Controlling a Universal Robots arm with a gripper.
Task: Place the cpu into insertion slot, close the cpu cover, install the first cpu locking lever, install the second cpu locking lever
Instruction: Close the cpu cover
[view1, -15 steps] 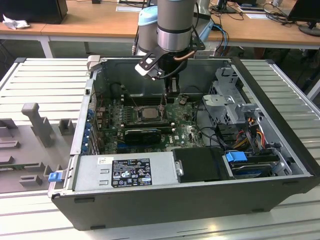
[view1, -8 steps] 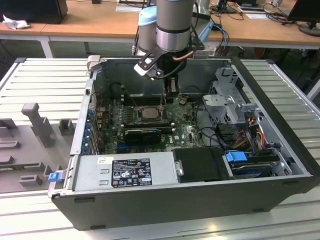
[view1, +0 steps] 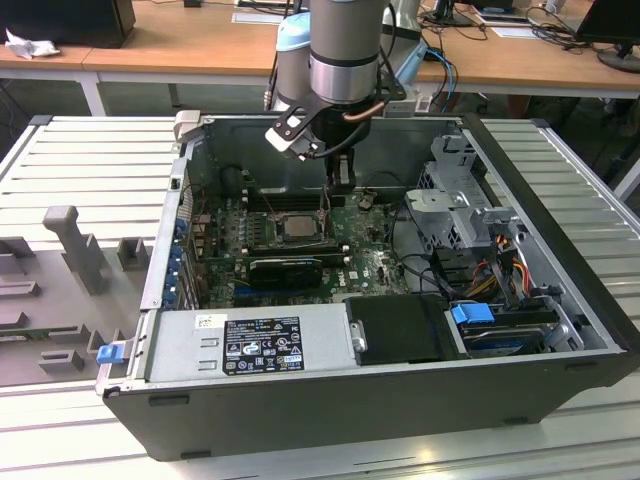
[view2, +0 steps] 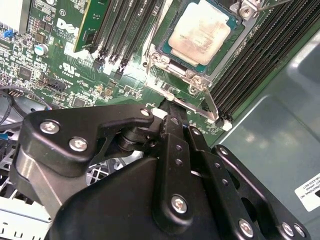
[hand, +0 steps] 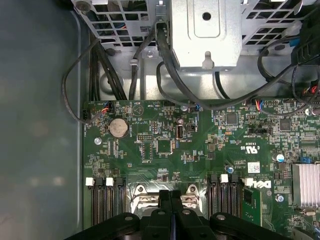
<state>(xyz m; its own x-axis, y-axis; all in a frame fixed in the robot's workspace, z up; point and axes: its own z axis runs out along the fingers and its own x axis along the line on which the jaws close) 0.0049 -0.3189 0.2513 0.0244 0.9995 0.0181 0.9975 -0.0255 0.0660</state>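
Case: the open computer case (view1: 560, 200) lies on the slatted grey tabletop (view1: 90, 180), with the motherboard (hand: 165, 145) facing up.
Arm position: the gripper (view1: 340, 180) reaches down into the case at the far edge of the socket area.
Jaws: in both wrist views they are drawn together with no visible gap at the gripper (hand: 170, 197), and nothing is seen clamped between them.
Cpu: the cpu (view2: 200, 30) sits in the insertion slot (view1: 272, 228), silver face up and level with the board.
Cover: the cpu cover (view2: 172, 67) is at the socket. Whether it is still raised or fully seated cannot be told.
Cover edge: the cpu cover's edge is just beside the jaw tips, at the end of the socket. Contact cannot be confirmed.
Task state, judged: chip placed, closing the cover in hand, how far along cannot be told.
Risk 1: the closed tips could slip off the cover, because its thin edge gives little bearing surface. The tips would then strike the board or the slot latches.
Risk 2: a lever not hooked under its tab is likely to spring back up.
Risk 3: if the cover sits skewed, lever force would load the chip unevenly and strain the contacts beneath.
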